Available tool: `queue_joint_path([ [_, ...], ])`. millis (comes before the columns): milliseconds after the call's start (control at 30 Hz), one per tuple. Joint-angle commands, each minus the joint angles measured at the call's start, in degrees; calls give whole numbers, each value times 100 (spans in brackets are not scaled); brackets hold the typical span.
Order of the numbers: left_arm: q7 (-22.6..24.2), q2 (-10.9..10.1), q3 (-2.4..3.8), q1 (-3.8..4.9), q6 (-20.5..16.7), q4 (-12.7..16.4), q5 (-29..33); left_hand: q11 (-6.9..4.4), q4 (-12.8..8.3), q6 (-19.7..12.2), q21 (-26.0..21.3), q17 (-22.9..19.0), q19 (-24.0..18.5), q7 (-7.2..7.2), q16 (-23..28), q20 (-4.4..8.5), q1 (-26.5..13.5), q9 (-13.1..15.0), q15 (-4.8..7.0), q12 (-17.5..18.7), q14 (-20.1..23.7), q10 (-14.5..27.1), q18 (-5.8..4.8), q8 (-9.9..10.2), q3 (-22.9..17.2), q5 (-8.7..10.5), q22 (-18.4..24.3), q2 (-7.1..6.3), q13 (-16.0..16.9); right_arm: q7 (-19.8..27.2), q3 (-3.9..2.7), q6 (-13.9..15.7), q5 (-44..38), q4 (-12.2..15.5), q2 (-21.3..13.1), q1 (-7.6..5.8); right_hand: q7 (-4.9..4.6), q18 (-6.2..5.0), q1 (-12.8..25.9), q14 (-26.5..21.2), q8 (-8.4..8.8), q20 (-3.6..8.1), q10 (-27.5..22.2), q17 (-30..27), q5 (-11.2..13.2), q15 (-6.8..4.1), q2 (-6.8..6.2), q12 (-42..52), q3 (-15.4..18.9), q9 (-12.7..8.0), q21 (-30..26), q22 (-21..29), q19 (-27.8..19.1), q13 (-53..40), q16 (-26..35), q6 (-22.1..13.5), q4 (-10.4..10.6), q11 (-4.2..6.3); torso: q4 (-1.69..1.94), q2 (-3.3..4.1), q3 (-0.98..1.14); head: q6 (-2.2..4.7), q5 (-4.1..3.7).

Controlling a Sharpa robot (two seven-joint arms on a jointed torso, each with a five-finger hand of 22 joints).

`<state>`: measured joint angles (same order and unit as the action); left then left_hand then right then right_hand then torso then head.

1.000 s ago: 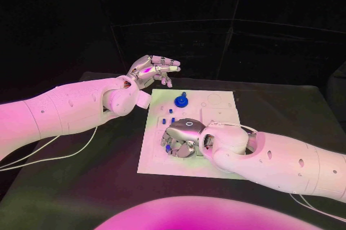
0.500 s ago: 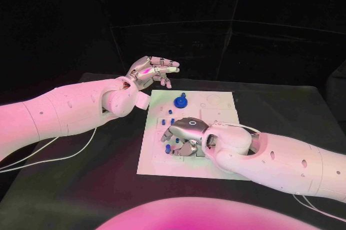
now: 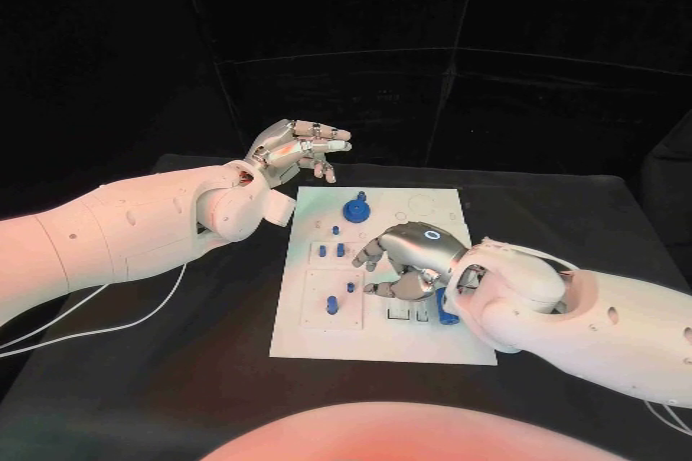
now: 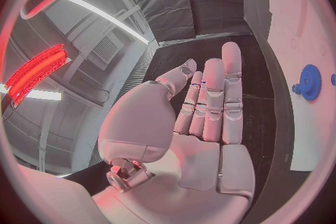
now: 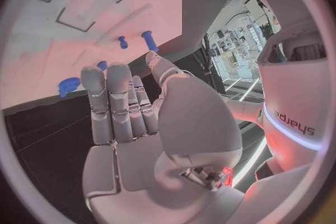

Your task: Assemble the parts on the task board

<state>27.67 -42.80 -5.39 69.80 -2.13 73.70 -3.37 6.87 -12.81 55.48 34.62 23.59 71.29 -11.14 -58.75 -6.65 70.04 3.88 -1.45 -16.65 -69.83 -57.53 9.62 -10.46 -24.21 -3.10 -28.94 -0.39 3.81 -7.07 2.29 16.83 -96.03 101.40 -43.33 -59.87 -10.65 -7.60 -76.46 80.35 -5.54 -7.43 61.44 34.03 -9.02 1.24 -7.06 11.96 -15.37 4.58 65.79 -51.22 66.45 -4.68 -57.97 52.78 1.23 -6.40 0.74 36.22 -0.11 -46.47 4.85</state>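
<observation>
Right hand has lifted off the task board — empty, fingers apart

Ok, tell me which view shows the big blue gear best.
The head view: the blue gear sits whole and unobstructed at the task board's far end. The left wrist view catches it small at the rim; in the right wrist view it is partly behind the fingers.

Right robot hand covers mid task board; near strip bare

One white task board, two silver hands, and about seven small blue parts on it.
</observation>
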Motion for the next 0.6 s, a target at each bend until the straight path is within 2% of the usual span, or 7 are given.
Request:
queue_joint_path([
  [33, 3, -14, 5, 9, 61, 12, 27, 12, 1, -40, -18, -6, 34, -9, -19, -15, 12, 8, -3, -20, 18, 45, 80, -29, 38, -14, 6, 37, 7, -113, -12, 414, 1250, 193, -342, -95, 61, 19, 184, 169, -103, 33, 546, 432, -95, -59, 19, 322, 72, 30, 278, -397, 286, -120, -296, 187, 154, 105, -13, -12, -6, 36, -92],
  [100, 1, -24, 4, 9, 57, 13, 27, 12, 1, -40, -18, -6, 34, -9, -19, -15, 12, 8, -3, -20, 18, 45, 80, -29, 38, -14, 6, 37, 7, -295, -12, 362, 1715, 322, -676, -147, 272, 127, 432, 347, -317, 187, 1258, 980, -258, -241, -82, 906, 315, 97, 664, -946, 669, -445, -681, 468, 338, 330, -37, -28, -15, 47, -140],
  [167, 0, -29, 4, 9, 54, 13, 27, 12, 1, -40, -18, -6, 34, -9, -19, -15, 12, 8, -3, -20, 18, 45, 80, -29, 38, -14, 6, 37, 7, -461, -11, 292, 1978, 394, -919, -174, 363, 201, 575, 436, -415, 296, 1411, 1357, -551, -337, -107, 1298, 518, 119, 900, -1285, 888, -749, -946, 519, 480, 423, -55, -37, -20, 55, -175],
  [233, 0, -34, 3, 8, 53, 17, 27, 12, 1, -40, -18, -6, 34, -9, -19, -15, 12, 8, -3, -20, 18, 45, 80, -29, 38, -14, 6, 37, 7, -663, -9, 206, 2170, 446, -1178, -193, 435, 281, 545, 449, -631, 443, 875, 1902, -667, -375, -73, 2326, 1051, 144, 1209, -1720, 1106, -1810, -1352, 423, 732, 446, -77, -44, -27, 68, -215],
  [300, 2, -34, 1, 7, 59, 26, 27, 12, 1, -40, -18, -6, 34, -9, -19, -15, 12, 8, -3, -20, 18, 45, 80, -29, 38, -14, 6, 37, 7, -867, -6, 113, 2225, 469, -1411, -204, 403, 326, 437, 496, -758, 385, 1011, 2231, -621, -395, 68, 3069, 1212, 161, 1339, -1940, 1204, -2602, -1558, 405, 818, 476, -100, -49, -31, 73, -244],
  [433, 4, -33, -1, 1, 71, 41, 27, 15, 0, -51, -23, -11, 33, -12, -22, -16, 11, 7, -4, -27, 21, 58, 79, -33, 51, -13, 9, 33, 6, -1193, -3, -69, 2182, 475, -1666, -205, 422, 360, 430, 515, -905, 370, 1129, 2499, -574, -382, 159, 3887, 1516, 167, 1450, -2118, 1286, -3630, -1723, 333, 1015, 481, -129, -52, -20, 94, -343],
  [600, 7, -41, -3, -9, 82, 49, 27, 15, 0, -51, -23, -11, 33, -12, -22, -16, 11, 7, -4, -27, 21, 58, 79, -33, 51, -13, 9, 33, 6, -1600, 0, -369, 1868, 460, -1811, -160, 454, 377, 703, 520, -1107, 369, 1248, 2686, -501, -397, 256, 4403, 1932, 200, 1508, -2212, 1323, -4343, -1831, 344, 1466, 502, -111, -59, -25, 95, -414],
])
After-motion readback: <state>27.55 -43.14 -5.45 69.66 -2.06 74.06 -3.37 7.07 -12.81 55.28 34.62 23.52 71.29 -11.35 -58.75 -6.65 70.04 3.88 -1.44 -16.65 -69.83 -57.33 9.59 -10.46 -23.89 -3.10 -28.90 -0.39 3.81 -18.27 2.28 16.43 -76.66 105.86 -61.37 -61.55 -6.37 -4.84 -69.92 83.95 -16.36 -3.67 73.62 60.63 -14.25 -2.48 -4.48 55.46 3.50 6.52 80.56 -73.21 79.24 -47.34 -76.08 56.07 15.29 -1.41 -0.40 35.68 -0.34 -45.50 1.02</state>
